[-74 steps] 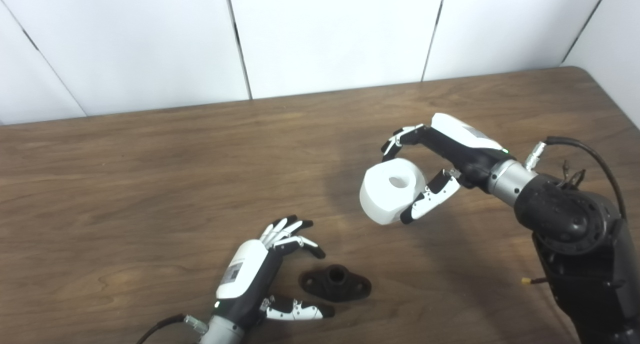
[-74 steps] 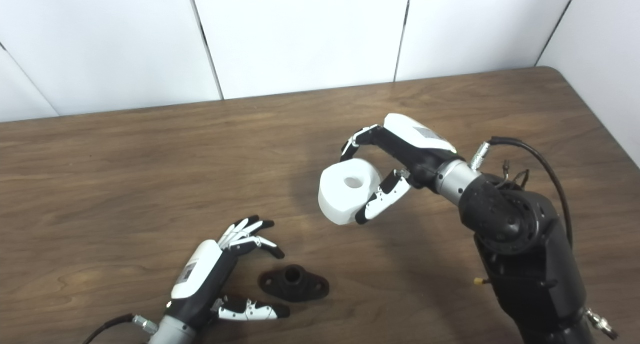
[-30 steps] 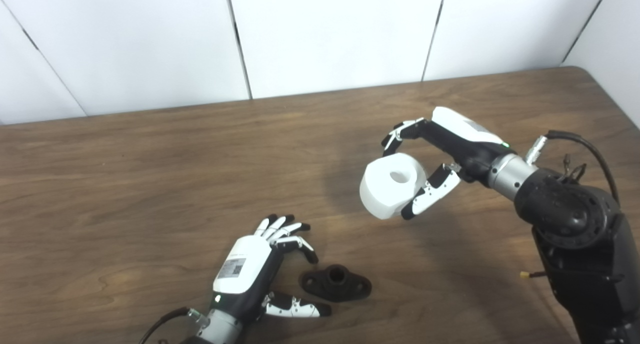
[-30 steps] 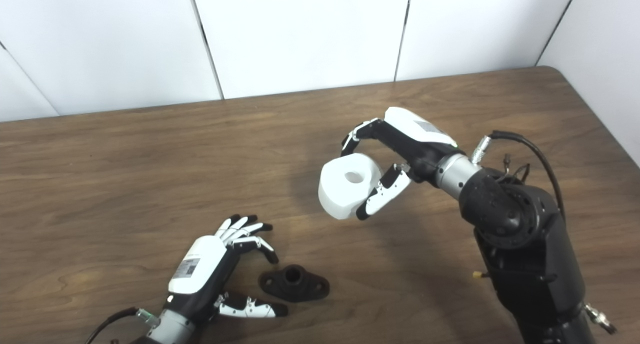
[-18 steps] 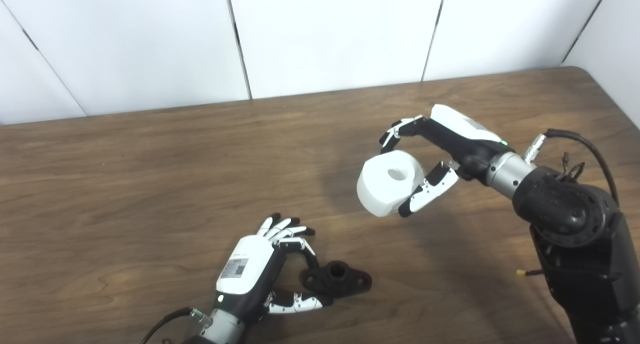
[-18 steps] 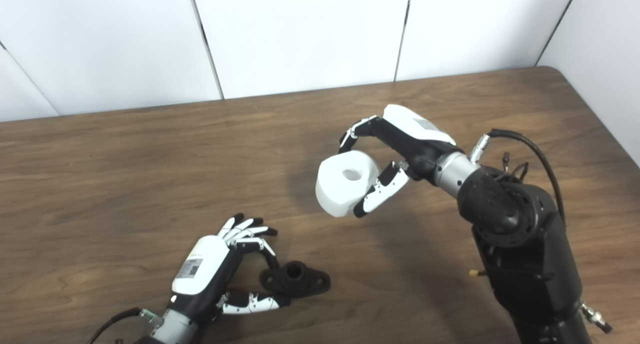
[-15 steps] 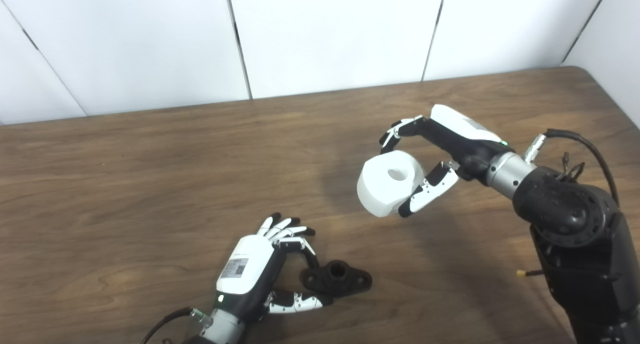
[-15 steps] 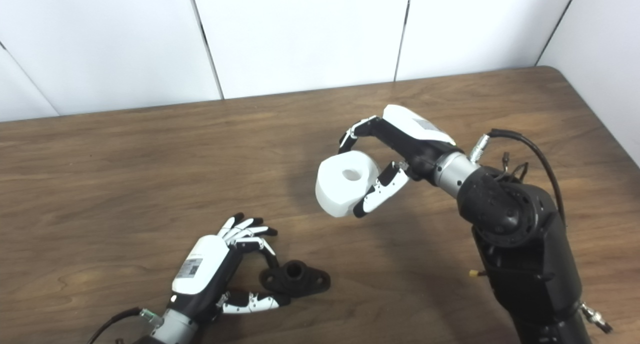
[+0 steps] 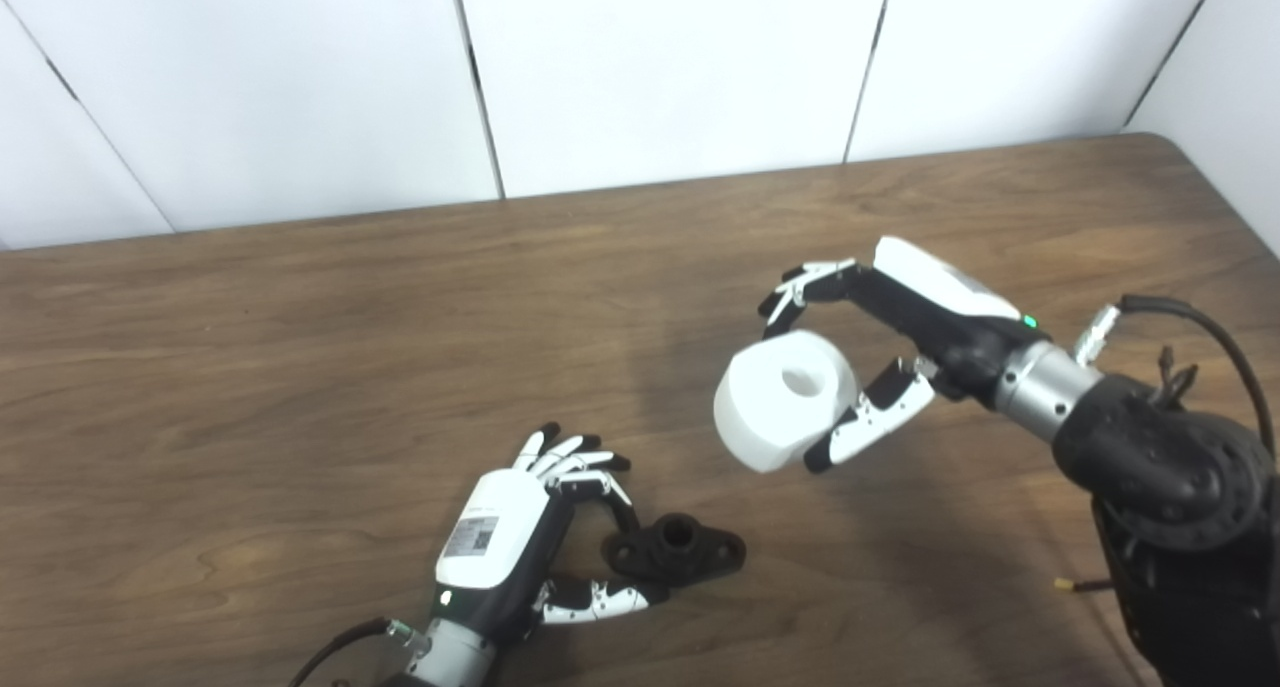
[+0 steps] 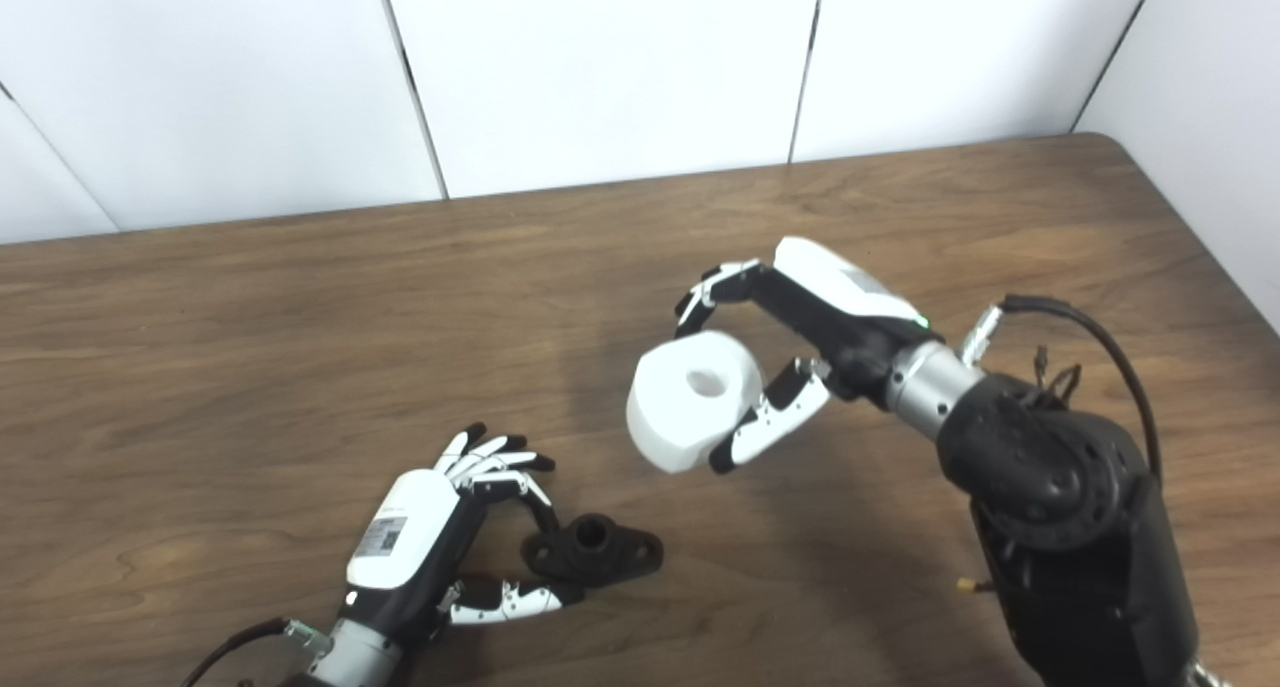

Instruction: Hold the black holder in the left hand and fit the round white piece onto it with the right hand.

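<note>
A lab test bench: bare wooden table, plain white wall panels.

Left hand lies low with fingers curled; right hand is raised, fingers clasped.

Bright, even light falls from above, leaving the white wall panels nearly blown out. The wooden counter carries soft, diffuse shadows, darkest in a broad patch beside the raised right hand. Focus is fairly sharp throughout, with slight softness and faint glare.
</note>
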Motion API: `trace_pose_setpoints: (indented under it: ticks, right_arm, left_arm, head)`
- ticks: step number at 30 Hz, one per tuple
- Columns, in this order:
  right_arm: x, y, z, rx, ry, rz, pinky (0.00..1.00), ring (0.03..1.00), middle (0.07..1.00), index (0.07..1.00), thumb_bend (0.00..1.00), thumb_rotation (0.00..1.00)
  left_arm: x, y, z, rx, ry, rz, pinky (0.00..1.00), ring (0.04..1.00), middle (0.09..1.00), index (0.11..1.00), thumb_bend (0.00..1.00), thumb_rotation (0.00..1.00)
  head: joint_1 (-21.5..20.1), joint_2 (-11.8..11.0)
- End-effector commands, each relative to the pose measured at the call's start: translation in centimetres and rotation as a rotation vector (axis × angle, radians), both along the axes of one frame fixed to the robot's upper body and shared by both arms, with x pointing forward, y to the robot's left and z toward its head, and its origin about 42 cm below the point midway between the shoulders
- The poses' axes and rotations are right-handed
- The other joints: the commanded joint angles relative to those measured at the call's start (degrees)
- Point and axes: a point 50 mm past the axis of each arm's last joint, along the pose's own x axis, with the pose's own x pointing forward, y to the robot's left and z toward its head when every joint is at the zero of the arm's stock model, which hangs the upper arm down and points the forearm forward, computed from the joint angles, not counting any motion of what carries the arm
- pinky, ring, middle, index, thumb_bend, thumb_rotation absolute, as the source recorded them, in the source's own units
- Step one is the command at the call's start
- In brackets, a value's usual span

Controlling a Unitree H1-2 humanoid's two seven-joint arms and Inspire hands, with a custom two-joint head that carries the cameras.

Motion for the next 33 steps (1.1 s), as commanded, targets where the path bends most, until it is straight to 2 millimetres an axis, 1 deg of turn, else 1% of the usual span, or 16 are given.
trace_pose_setpoints:
  ticks: [1,6,14,19,28,33]
  right_arm:
    - [-0.6,0.1,1.3,0.002,-0.060,0.010,0.84,0.895,0.781,0.481,0.52,0.13]
    - [-1.4,0.6,1.5,0.004,-0.057,0.015,0.86,0.907,0.790,0.481,0.52,0.13]
    - [-2.0,1.5,1.8,0.015,-0.055,0.017,0.83,0.911,0.794,0.481,0.52,0.13]
    - [-2.1,2.4,1.8,0.028,-0.053,0.028,0.86,0.909,0.787,0.481,0.52,0.13]
    - [-2.1,4.5,1.1,0.031,-0.035,0.066,0.87,0.901,0.785,0.481,0.52,0.13]
    - [-2.0,5.4,0.3,0.033,-0.016,0.083,0.89,0.909,0.790,0.481,0.52,0.13]
  left_arm:
    - [-0.1,0.1,0.0,0.016,-0.005,0.020,1.00,0.880,0.772,0.484,0.52,0.05]
    - [-0.1,-0.1,-0.1,0.015,-0.005,0.035,1.00,0.884,0.778,0.484,0.52,0.05]
    - [0.0,-0.2,0.0,0.019,-0.012,0.044,1.00,0.887,0.779,0.485,0.52,0.05]
    - [0.2,-0.4,0.1,0.018,-0.019,0.047,1.00,0.885,0.775,0.485,0.52,0.05]
    - [0.3,-0.5,0.1,0.016,-0.021,0.049,1.00,0.881,0.770,0.484,0.52,0.05]
    - [0.4,-0.5,0.1,0.019,-0.018,0.051,1.00,0.879,0.769,0.485,0.52,0.05]
  head:
    - [-0.06,0.07]
    - [-0.04,-0.04]
    - [-0.45,-0.24]
    - [-0.42,-0.25]
    - [-0.43,-0.22]
    - [-0.38,-0.20]
